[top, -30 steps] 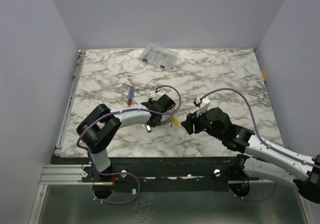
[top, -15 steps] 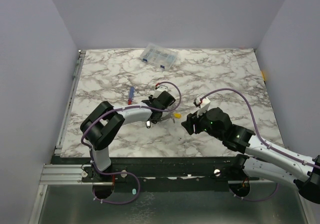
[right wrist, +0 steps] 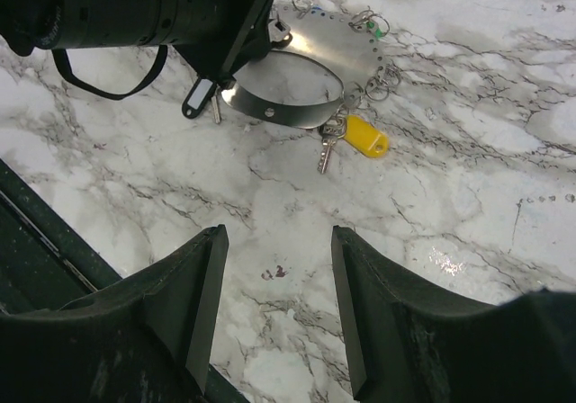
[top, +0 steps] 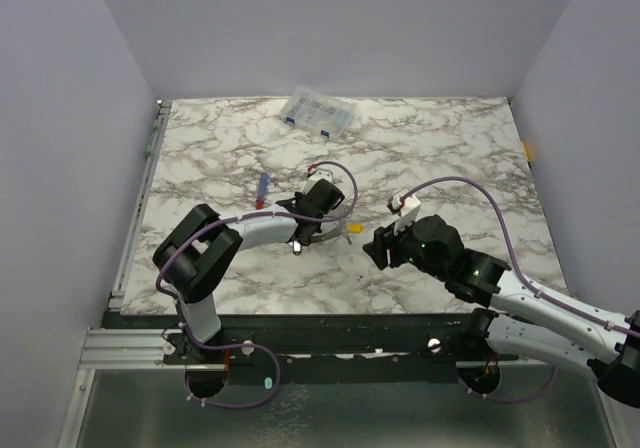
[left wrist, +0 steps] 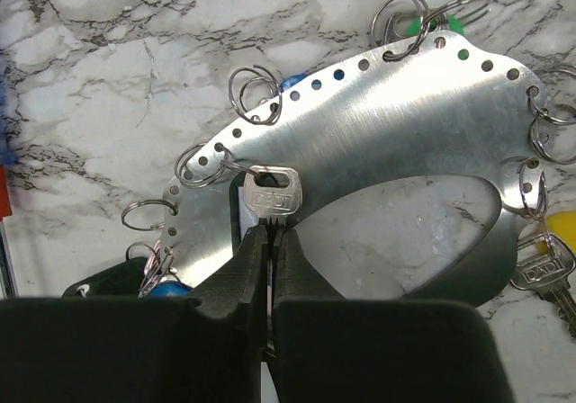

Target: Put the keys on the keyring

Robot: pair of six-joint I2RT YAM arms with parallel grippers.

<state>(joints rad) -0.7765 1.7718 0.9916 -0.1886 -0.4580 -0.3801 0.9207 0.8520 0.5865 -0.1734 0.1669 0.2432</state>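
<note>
The keyring [left wrist: 405,124] is a broad curved band of grey metal with holes along its rim and small split rings [left wrist: 255,94] in them. My left gripper [left wrist: 267,237] is shut on the blade of a silver key [left wrist: 271,198], whose head lies at a split ring on the outer rim. A yellow-tagged key [right wrist: 364,136] hangs at the band's right end, next to a green tag [left wrist: 414,27]. A blue tag [left wrist: 166,288] and a black tag [right wrist: 198,97] lie at its left end. My right gripper [right wrist: 279,241] hovers open over bare marble, nearer than the keyring [top: 330,230].
A clear compartment box [top: 319,113] stands at the far side of the table. A slim red-and-blue screwdriver [top: 261,190] lies left of the left wrist. The metal rail [top: 140,208] runs along the table's left edge.
My left gripper has closed on the silver key. Its wrist moved slightly farther away, and the keyring with the yellow tag shifted with it. The right arm stayed still.
</note>
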